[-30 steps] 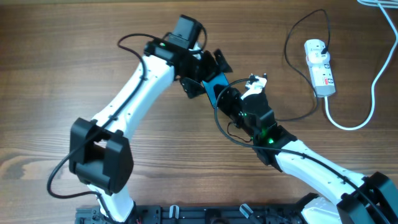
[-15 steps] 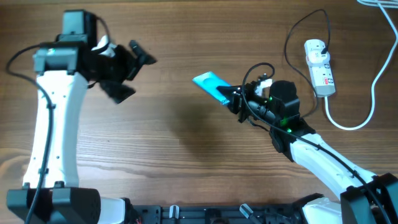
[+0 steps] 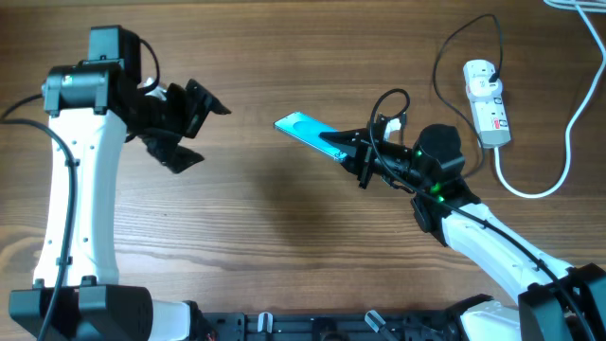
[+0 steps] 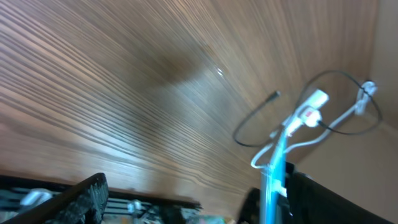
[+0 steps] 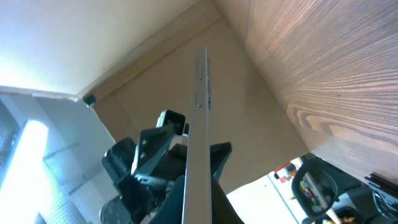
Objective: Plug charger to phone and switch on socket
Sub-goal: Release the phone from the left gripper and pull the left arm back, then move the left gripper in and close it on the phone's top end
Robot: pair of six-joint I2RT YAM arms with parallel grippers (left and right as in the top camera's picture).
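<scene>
The phone (image 3: 301, 127), cyan screen up, hangs tilted above mid-table with my right gripper (image 3: 347, 152) shut on its right end. In the right wrist view the phone (image 5: 200, 118) shows edge-on, rising from between the clamped jaws of my right gripper (image 5: 202, 183). My left gripper (image 3: 209, 133) stands open and empty at the far left, well apart from the phone. The socket (image 3: 486, 102) lies at the back right. The charger (image 3: 441, 66), a thin black cable, runs from it and loops by my right wrist. Its dark plug tip (image 4: 273, 95) shows in the left wrist view.
A thick white cord (image 3: 544, 185) curves from the socket toward the table's right edge. Bare wooden table (image 3: 275, 227) lies between the two arms. A black rail (image 3: 312, 327) runs along the front edge.
My left arm has moved away from the phone and swung far to the left, gripper open. My right gripper keeps the phone, which now sits lower-angled and further left.
</scene>
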